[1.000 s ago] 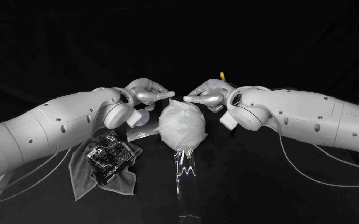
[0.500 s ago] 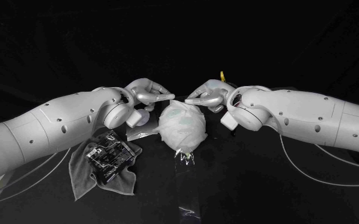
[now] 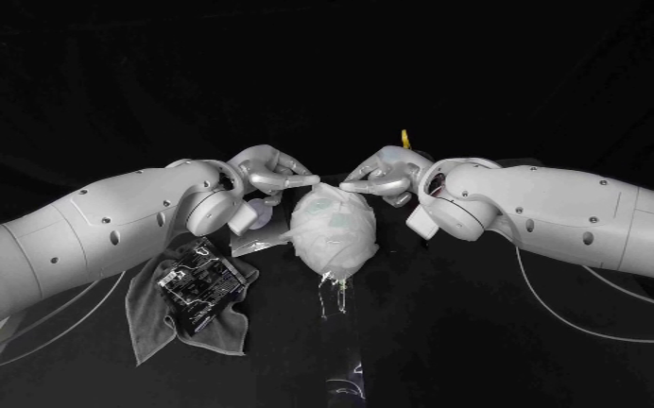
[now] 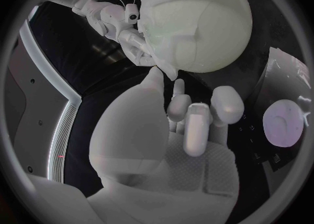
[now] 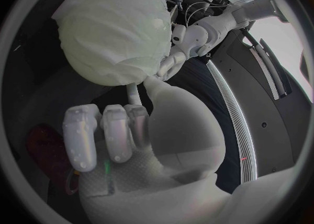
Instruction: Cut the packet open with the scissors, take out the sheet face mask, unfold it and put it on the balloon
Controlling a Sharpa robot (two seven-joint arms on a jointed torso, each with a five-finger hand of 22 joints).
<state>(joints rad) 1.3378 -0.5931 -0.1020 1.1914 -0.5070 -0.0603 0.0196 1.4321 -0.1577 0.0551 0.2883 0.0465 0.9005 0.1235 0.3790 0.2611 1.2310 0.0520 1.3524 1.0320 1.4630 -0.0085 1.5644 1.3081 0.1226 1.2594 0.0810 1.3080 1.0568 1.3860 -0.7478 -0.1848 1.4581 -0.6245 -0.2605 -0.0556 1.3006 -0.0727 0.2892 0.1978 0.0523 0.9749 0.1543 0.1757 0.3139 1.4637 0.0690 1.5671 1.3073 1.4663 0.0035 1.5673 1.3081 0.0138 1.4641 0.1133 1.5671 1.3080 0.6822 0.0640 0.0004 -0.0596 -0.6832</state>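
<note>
Sheet mask [image 3: 327, 214] – wet, thin, limp, prob. tears easily – draped over balloon [image 3: 338, 259], mid-table. L hand [image 3: 273, 174] & R hand [image 3: 382, 174] each pinch its top edge. Hold by edges – pull gently.

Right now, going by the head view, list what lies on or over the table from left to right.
grey cloth → left hand → balloon wearing the sheet face mask → right hand
</note>
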